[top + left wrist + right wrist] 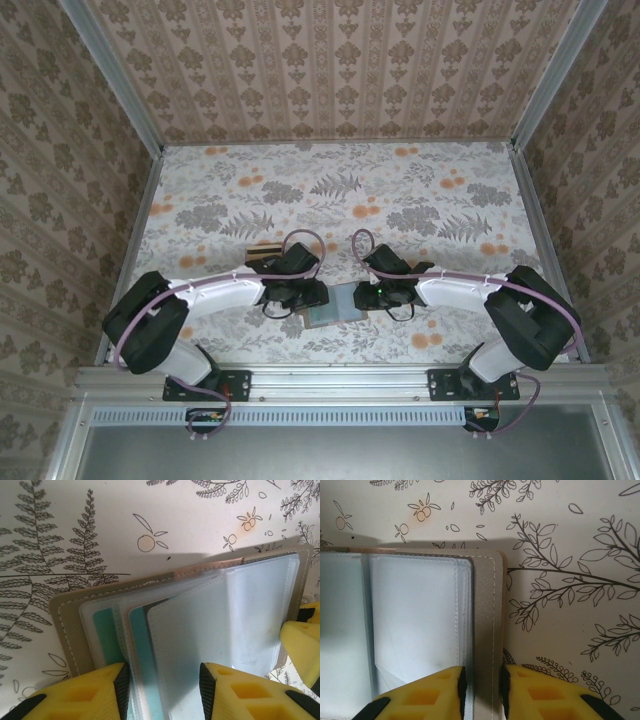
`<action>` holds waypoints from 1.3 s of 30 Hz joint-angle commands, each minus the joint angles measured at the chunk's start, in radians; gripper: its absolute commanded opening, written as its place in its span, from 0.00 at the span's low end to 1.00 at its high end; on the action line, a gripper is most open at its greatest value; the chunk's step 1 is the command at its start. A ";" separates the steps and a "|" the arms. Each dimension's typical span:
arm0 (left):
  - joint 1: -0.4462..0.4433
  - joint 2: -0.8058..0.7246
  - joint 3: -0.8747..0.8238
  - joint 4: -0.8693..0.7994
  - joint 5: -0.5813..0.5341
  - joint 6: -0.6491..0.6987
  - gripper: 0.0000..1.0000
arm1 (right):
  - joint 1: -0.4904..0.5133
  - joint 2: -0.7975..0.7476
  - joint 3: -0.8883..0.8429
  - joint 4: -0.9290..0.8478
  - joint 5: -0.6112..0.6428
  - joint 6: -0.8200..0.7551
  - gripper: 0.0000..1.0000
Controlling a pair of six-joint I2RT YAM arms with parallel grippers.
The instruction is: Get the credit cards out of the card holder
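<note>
The card holder (335, 306) lies open near the table's front edge, between my two grippers. Its grey-brown cover (65, 625) frames several clear sleeves (220, 620). Two teal credit cards (106, 635) sit in the left-hand sleeves. My left gripper (162, 692) is open over the fanned sleeves, its left pad against their edges and one sleeve running under both fingers. My right gripper (482, 692) is part open over the cover's right border (487, 610), one pad on each side of the stitched strip. One of its yellow fingers (300, 640) shows at the holder's right edge.
A flat tan rectangle (264, 256) lies on the floral tablecloth (340, 190) just behind the left arm's wrist. Patterned walls close in the back and both sides. The arms' bases stand on a metal rail (340, 382) along the near edge.
</note>
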 commanded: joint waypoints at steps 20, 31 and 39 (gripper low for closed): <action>-0.033 0.035 0.102 -0.072 0.006 0.089 0.93 | 0.018 0.050 0.008 -0.014 -0.024 0.005 0.29; -0.039 0.029 0.115 -0.110 -0.023 0.087 0.91 | 0.018 0.053 0.011 -0.016 -0.025 0.003 0.30; -0.037 0.060 0.093 -0.055 0.018 0.091 0.88 | 0.018 0.052 0.005 -0.016 -0.026 0.003 0.30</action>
